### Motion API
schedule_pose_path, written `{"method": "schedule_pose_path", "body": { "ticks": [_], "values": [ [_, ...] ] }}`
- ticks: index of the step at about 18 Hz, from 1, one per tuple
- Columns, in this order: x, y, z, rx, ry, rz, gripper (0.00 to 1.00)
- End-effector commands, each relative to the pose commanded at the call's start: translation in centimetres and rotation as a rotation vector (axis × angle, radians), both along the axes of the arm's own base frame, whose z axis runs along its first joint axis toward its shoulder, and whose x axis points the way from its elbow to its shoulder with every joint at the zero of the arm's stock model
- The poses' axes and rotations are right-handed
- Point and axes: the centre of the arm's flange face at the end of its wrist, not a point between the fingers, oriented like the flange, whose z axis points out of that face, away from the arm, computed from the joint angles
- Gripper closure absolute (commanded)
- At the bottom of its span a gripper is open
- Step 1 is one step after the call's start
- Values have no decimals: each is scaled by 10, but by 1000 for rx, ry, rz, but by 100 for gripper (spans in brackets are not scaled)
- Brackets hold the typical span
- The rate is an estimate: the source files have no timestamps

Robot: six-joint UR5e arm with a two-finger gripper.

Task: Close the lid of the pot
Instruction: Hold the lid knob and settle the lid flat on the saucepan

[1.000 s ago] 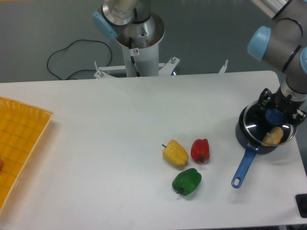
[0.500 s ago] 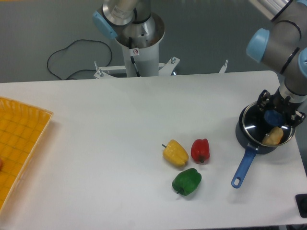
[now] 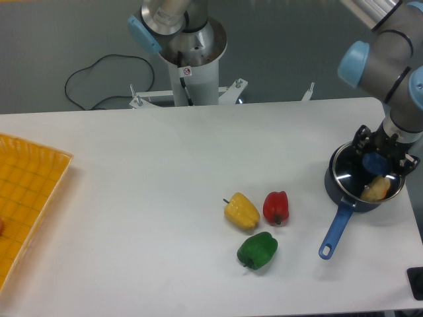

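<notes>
The pot (image 3: 336, 183) is a small dark saucepan at the table's right side, with its long blue handle (image 3: 334, 230) pointing toward the front. The pot lid (image 3: 346, 164), glass with a metal rim, lies over the pot's mouth. Its blue knob (image 3: 375, 162) sits between the fingers of my gripper (image 3: 382, 156). The gripper comes down from above and is closed on the knob. A yellowish item (image 3: 375, 189) shows through the glass inside the pot.
A yellow pepper (image 3: 241, 211), a red pepper (image 3: 276, 207) and a green pepper (image 3: 257, 250) lie left of the pot handle. A yellow tray (image 3: 26, 198) sits at the left edge. The robot base (image 3: 192, 53) stands behind the table.
The gripper and the lid's knob have come down slightly over the pot. The peppers and the pot have not moved.
</notes>
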Motion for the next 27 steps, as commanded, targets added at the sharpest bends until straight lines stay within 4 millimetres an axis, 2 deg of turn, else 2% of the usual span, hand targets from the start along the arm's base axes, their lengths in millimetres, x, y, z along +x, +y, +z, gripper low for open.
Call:
{"method": "schedule_pose_path", "body": {
  "ticks": [27],
  "values": [
    [4, -2, -10, 0, 0, -5, 44]
  ]
}}
